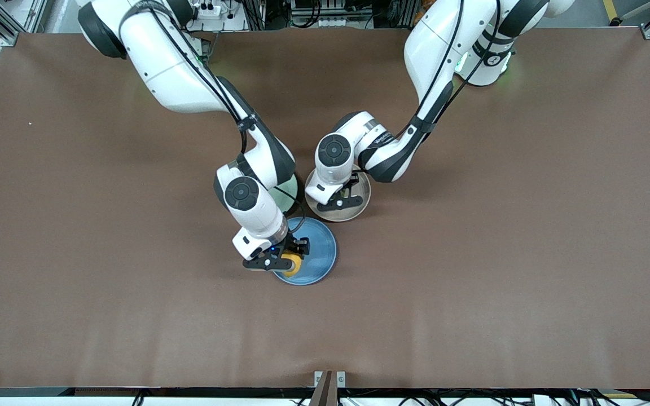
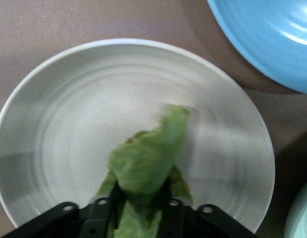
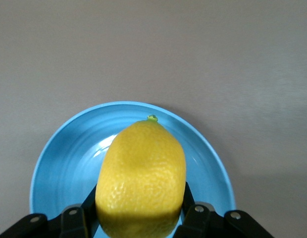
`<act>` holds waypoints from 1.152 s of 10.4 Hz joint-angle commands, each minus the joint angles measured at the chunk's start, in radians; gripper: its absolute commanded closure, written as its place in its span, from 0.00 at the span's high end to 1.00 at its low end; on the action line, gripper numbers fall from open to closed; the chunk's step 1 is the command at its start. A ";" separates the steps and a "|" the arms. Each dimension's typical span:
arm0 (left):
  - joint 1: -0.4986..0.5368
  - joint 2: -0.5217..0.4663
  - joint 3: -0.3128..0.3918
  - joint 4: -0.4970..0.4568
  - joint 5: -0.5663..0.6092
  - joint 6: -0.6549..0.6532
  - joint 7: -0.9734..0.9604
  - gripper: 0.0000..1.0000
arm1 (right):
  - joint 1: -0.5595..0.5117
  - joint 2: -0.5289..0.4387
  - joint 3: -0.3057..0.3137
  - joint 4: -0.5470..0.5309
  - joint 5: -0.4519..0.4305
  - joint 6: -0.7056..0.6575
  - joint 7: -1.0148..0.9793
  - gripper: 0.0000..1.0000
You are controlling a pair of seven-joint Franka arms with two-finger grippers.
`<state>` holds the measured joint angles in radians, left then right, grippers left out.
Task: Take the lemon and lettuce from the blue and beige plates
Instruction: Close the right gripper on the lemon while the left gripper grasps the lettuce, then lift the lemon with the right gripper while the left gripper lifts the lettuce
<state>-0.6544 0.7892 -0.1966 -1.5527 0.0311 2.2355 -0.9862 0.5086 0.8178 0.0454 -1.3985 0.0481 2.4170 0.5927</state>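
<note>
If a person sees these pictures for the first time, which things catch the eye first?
First the bright yellow lemon, gripped in the right gripper over the blue plate, the plate nearest the front camera. Next the green lettuce leaf, pinched in the left gripper over the beige plate beside it. A mint green plate peeks out under the right arm.

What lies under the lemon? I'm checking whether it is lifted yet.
The blue plate lies under the lemon, bare around it. The right tool grips it; any gap beneath is hidden.
</note>
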 commanded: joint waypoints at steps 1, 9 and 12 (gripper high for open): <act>-0.002 -0.024 0.009 0.005 0.033 -0.017 -0.040 0.00 | -0.083 -0.138 0.056 -0.039 -0.014 -0.152 0.004 0.15; 0.149 -0.215 0.014 0.005 0.035 -0.143 -0.031 0.00 | -0.360 -0.633 0.033 -0.572 -0.011 -0.231 -0.581 0.15; 0.272 -0.228 0.017 0.005 0.107 -0.143 -0.020 0.00 | -0.445 -0.672 0.004 -0.648 -0.014 -0.233 -0.753 0.15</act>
<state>-0.4351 0.5837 -0.1707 -1.5270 0.0807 2.0972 -0.9867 0.1109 0.1935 0.0400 -1.9836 0.0409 2.1731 -0.0965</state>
